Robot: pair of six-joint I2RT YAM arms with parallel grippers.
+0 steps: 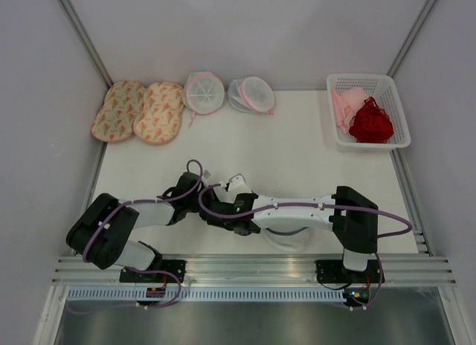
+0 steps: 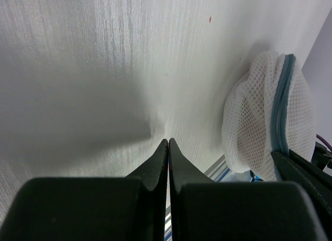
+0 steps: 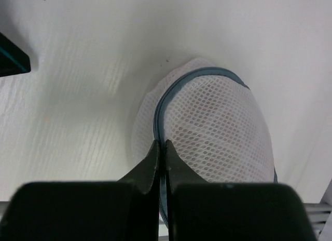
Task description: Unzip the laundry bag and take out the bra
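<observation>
Item: laundry bag [image 3: 218,121], frame centre-right, zip looks shut. R end effector [image 3: 161,143] together at rim; L end effector [image 2: 168,141] together, empty. Rec: pinch tab, trace rim.

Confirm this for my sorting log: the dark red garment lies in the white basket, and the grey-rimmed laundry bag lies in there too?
Half right. The dark red garment does lie in the white basket, but the laundry bag lies on the table by the right gripper, at its tips, as the right wrist view shows.
</observation>
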